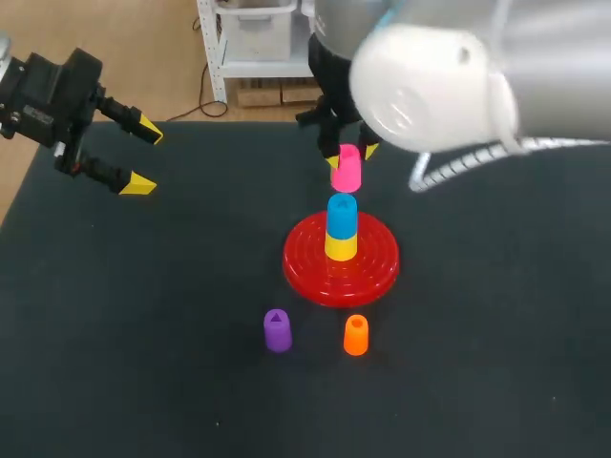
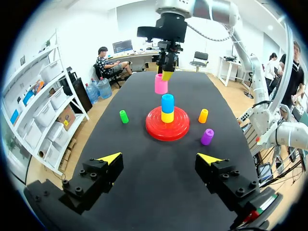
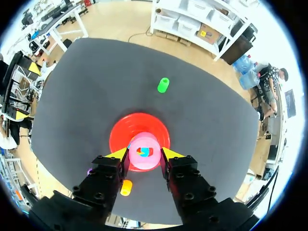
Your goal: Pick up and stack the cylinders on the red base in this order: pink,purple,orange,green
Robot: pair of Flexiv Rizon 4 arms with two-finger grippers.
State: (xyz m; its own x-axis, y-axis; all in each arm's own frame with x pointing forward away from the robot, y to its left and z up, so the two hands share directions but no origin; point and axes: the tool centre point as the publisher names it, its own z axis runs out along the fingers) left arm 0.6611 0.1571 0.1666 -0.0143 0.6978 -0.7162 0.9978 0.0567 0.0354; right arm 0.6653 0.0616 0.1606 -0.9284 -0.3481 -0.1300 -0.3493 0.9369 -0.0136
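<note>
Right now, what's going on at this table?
The right gripper is shut on the pink cylinder, holding it above the red base, where a blue cylinder sits on a yellow cylinder. The left gripper is open and empty, off to the side. The purple cylinder and orange cylinder stand near the base; the green cylinder is farther off.

Black table [image 1: 143, 334], red base [image 1: 310, 272], pink cylinder [image 1: 346, 168]
</note>
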